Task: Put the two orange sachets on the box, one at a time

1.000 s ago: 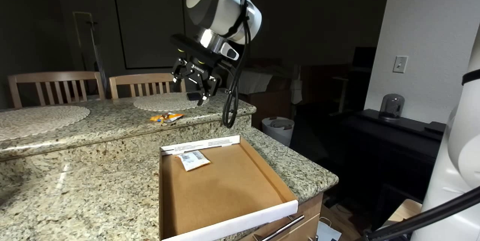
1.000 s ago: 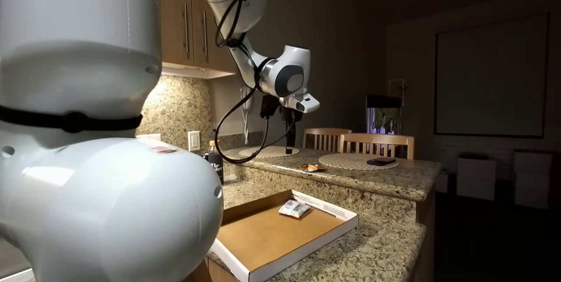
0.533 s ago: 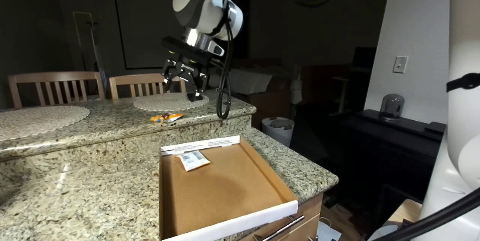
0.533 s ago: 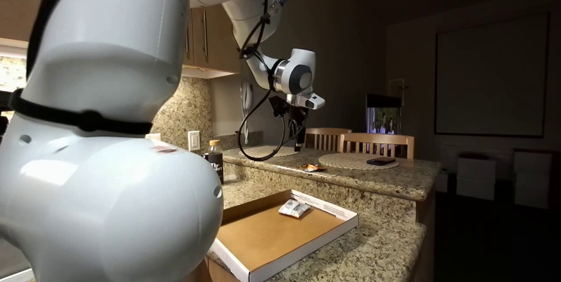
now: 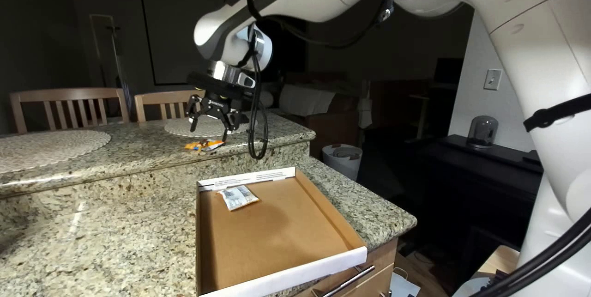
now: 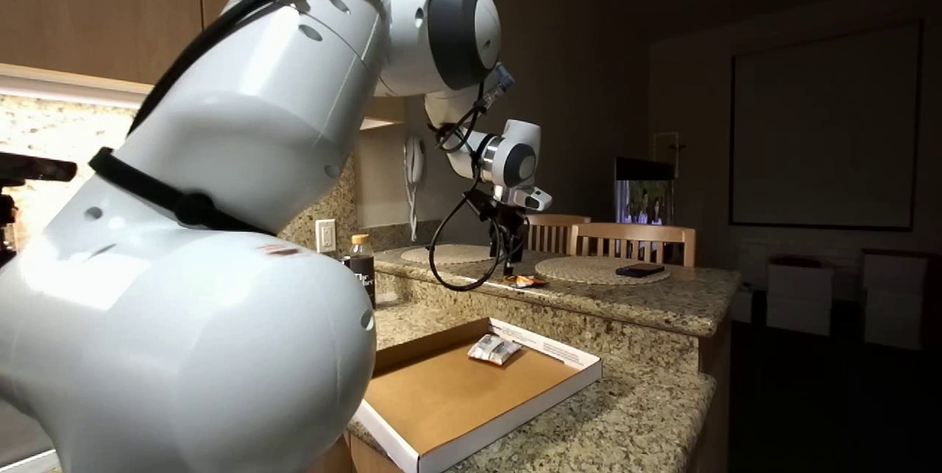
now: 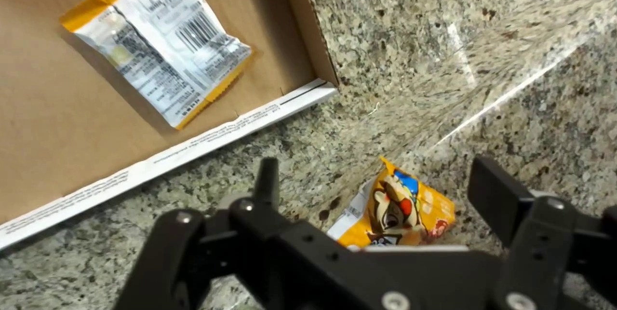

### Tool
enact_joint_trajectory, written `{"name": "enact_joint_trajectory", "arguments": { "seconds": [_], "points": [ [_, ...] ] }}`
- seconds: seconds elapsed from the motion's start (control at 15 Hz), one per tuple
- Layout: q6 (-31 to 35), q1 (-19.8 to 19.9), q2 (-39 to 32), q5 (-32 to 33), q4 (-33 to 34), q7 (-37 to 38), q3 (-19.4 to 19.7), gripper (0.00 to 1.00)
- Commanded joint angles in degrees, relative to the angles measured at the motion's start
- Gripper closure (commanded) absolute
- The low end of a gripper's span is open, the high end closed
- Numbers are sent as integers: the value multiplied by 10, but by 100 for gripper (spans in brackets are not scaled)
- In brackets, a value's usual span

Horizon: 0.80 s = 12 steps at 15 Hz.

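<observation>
We count one brown cardboard box (image 5: 281, 237), two orange-and-white rectangular sachets (image 7: 161, 42) (image 7: 397, 211); one shows between our black gripper's (image 7: 378, 187) wide-spread, empty jaws.

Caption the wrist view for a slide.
Open gripper frames one orange sachet on the granite counter; the other sachet lies barcode-up in the box.

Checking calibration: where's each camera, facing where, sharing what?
In an exterior view: higher than the box, facing over it toward chairs; arm, gripper show.
In an exterior view: beside the large white link, facing past it toward those chairs; gripper small.
Wrist view: on the wrist, facing roughly down at the sachet outside the box; open gripper at bottom.
Shared by all: box, that sachet, sachet inside.
</observation>
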<state>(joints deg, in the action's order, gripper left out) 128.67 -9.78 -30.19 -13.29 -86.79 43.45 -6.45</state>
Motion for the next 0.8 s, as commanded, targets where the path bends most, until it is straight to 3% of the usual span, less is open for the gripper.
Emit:
{"name": "enact_joint_trajectory", "arguments": {
  "seconds": [0.0,0.73],
  "points": [
    [-16,-5,-67,-11,84,-15,3,0],
    [-154,-25,-166,-2,238,9,10,0]
  ]
}}
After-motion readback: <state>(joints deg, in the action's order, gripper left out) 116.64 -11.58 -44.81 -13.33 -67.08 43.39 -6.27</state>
